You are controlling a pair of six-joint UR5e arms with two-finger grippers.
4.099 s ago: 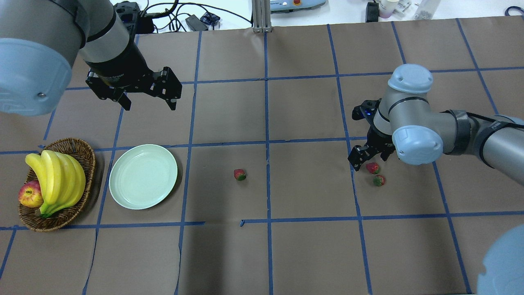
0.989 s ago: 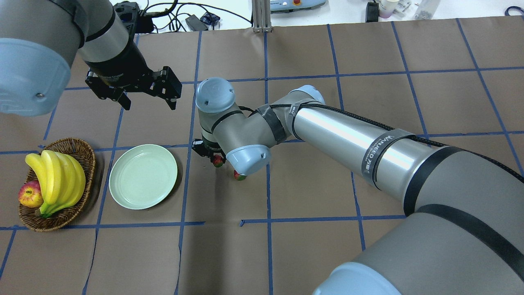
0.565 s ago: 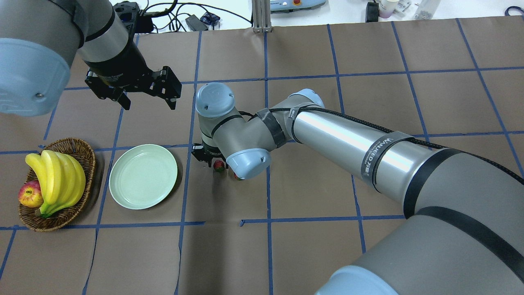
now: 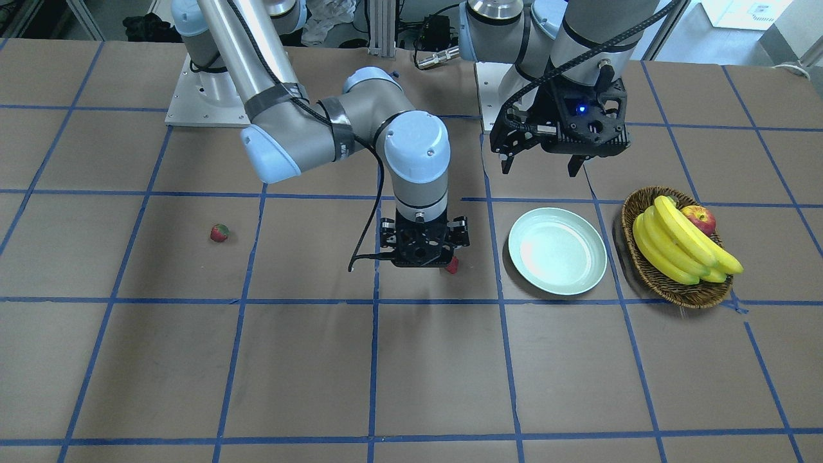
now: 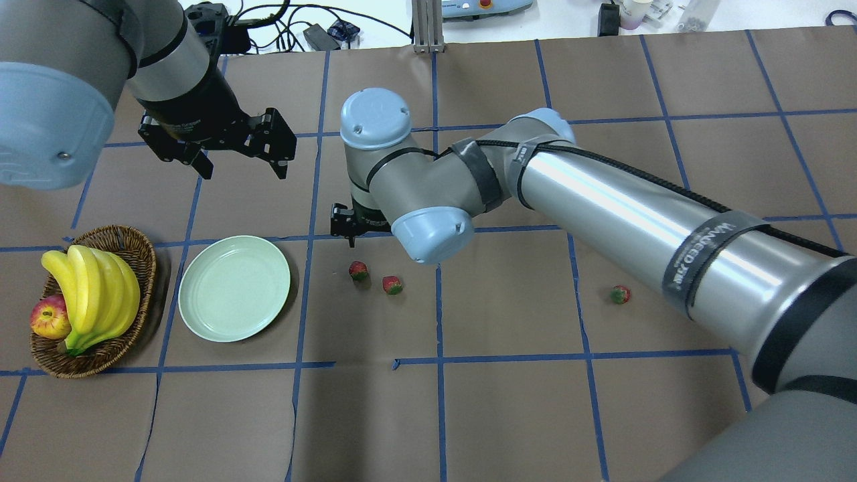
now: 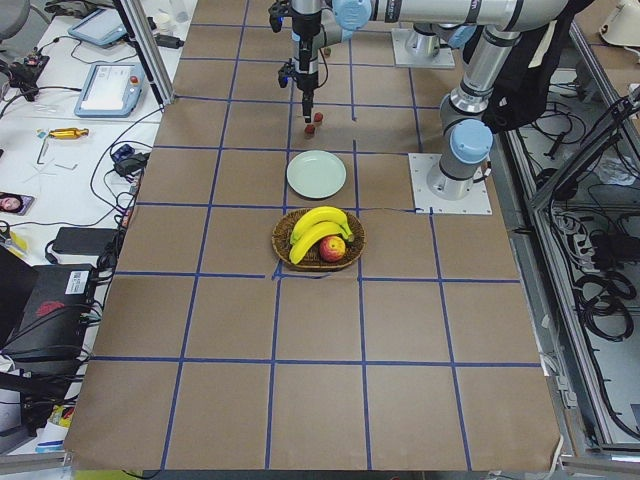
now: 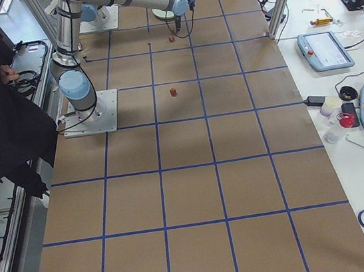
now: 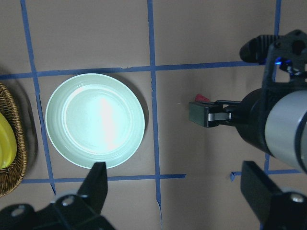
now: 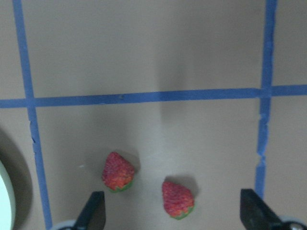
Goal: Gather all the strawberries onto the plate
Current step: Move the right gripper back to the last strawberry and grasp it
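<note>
Three strawberries lie on the brown table, none on the pale mint plate point(image 5: 234, 288). Two lie side by side right of the plate: one point(image 5: 358, 270) nearer it and one point(image 5: 392, 285) further right. They also show in the right wrist view point(image 9: 117, 171) point(image 9: 177, 198). The third strawberry point(image 5: 620, 294) lies far to the right. My right gripper point(image 4: 423, 260) hangs open and empty above the pair, its wrist hiding most of it from overhead. My left gripper point(image 5: 238, 167) hovers open and empty beyond the plate.
A wicker basket point(image 5: 134, 251) with bananas point(image 5: 94, 294) and a red-yellow apple point(image 5: 50, 318) stands left of the plate. Blue tape lines cross the table. The right arm point(image 5: 602, 214) spans the table's right half.
My right arm brought a strawberry from the far right, set it down beside the middle one, opened and lifted away. The left arm has not moved.
</note>
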